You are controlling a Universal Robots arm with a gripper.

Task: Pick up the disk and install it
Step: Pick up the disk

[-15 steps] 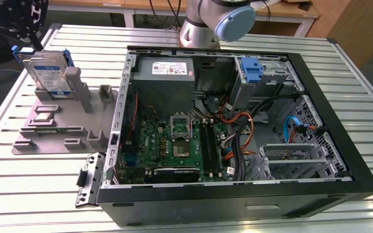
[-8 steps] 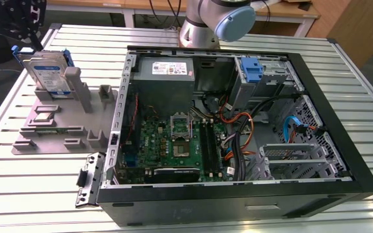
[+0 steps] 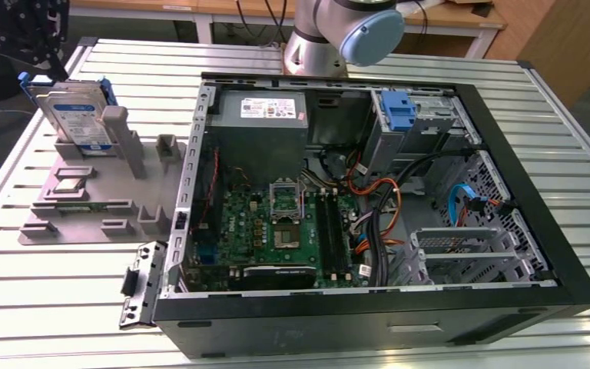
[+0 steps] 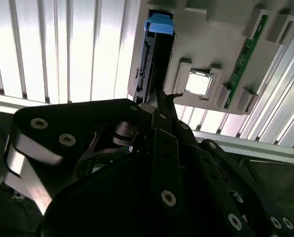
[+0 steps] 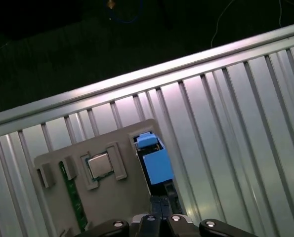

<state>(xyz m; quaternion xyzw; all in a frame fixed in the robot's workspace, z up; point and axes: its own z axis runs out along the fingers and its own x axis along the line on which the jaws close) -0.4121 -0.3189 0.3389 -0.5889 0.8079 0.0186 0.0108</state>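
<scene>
The black gripper (image 3: 27, 46) hangs above the grey plastic holder (image 3: 80, 229) (I cannot tell if its jaws are open or closed). The disk (image 3: 74, 115), flat silver metal with a white-and-blue label and a blue frame, stands upright in the holder. Beside the holder, toward the exterior view's right, the open black computer case (image 3: 377, 327) lies on the ribbed metal worktop (image 3: 49, 307).

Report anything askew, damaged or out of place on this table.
Nothing stands out. The disk stands on edge in its slot of the grey holder, beside the open computer case; no damage shows.

Arm (image 3: 338, 34) outstretched, tool (image 4: 162, 96) pointing down
</scene>
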